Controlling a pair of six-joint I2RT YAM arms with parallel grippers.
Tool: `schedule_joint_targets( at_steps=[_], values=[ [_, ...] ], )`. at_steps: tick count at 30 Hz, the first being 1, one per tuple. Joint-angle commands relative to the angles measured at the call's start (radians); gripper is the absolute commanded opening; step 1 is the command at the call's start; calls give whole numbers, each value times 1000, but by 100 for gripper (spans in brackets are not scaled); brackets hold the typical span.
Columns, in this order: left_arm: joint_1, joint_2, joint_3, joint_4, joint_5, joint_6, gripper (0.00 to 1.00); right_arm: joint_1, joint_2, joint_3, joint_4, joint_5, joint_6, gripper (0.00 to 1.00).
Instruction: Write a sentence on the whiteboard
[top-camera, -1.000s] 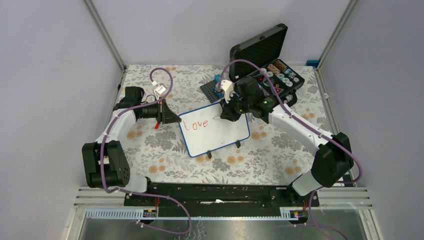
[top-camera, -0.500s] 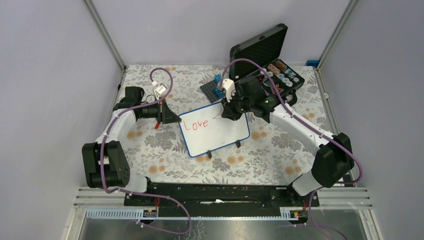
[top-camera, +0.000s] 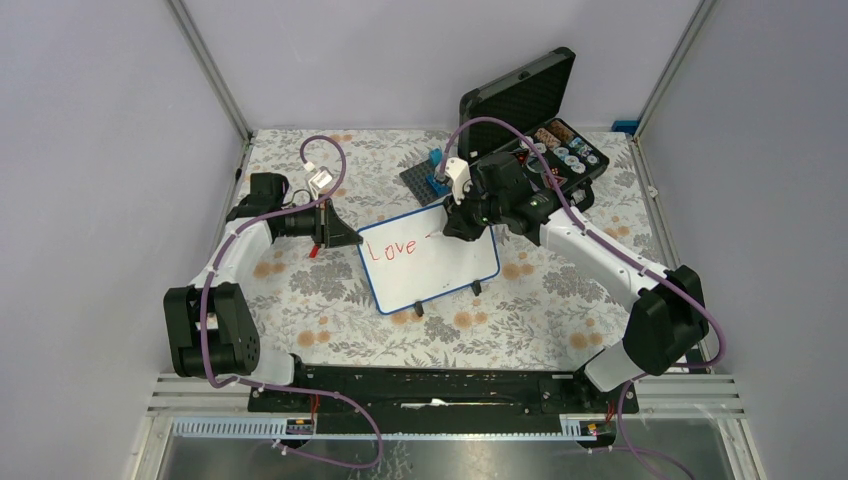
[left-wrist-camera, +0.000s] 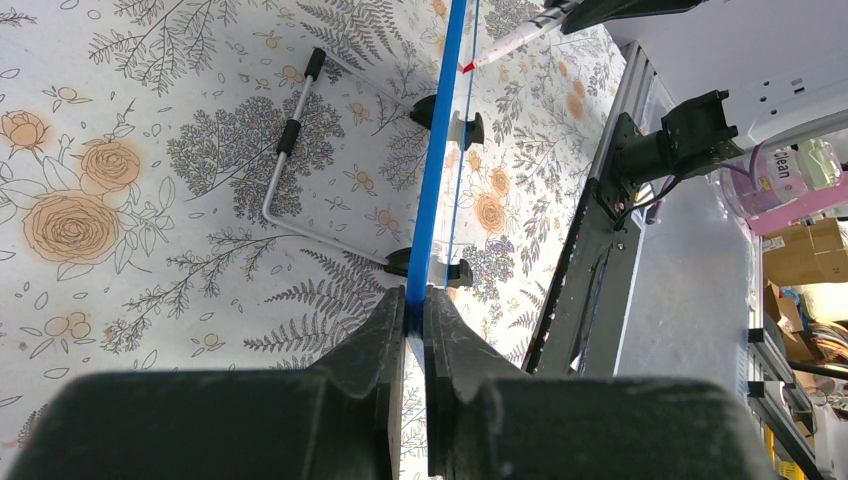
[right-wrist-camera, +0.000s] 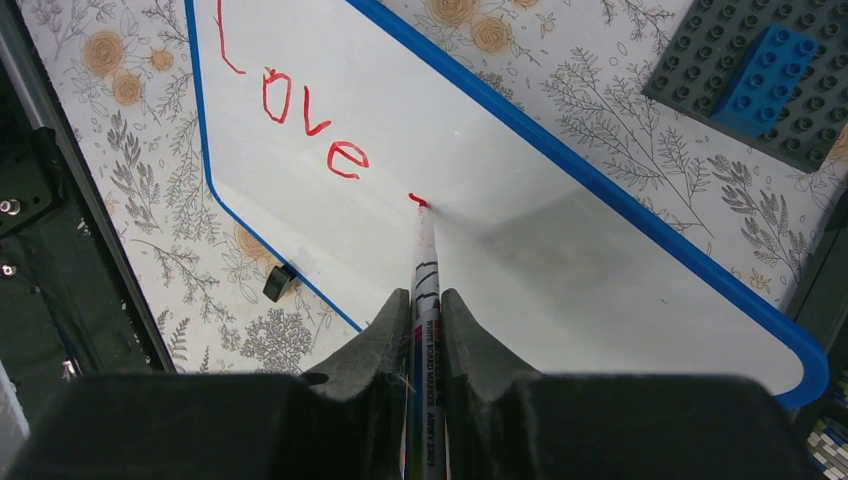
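With the whiteboard (top-camera: 440, 272) being clamped in the left jaws and the red marker (right-wrist-camera: 424, 290) in the right jaws, a smeared stroke is being risked should the board slip.

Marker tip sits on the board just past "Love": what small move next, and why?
Probably draw the marker tip a short stroke across the whiteboard to begin the next word: only "Love" is written, and the left gripper clamps the frame.
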Motion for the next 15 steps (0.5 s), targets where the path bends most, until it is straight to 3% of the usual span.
schedule_joint_targets(
  at_steps=[1, 15],
  values=[
    [-3, -35, -1, 13, 7, 21, 0, 2, -11, -14, 17, 4, -17, 0],
    [-3, -36, -3, 13, 8, 22, 0, 11, -25, -56, 17, 7, -27, 0]
  ],
)
